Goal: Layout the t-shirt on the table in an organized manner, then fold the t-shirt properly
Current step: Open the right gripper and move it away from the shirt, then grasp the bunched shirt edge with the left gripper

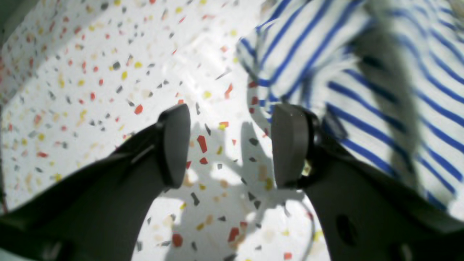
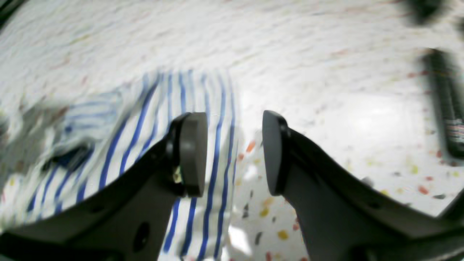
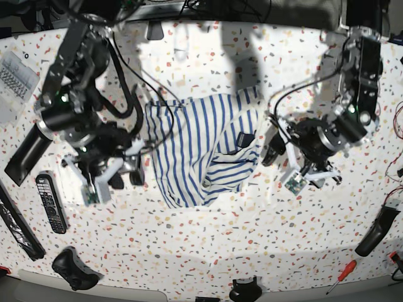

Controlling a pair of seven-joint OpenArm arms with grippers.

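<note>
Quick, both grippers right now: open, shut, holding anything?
Left gripper: open, empty, over bare table beside the t-shirt.
Right gripper: open, empty, above the t-shirt's edge.

On the one speckled surface (image 3: 208, 251) lie one striped t-shirt (image 3: 201, 148), one remote control (image 3: 51, 202), one screwdriver (image 3: 340, 275) and one clear parts box (image 3: 16, 74), with two robot arms above, each ending in one pincer.

left gripper (image 1: 230, 145) fingers apart, right gripper (image 2: 235, 154) likewise
</note>
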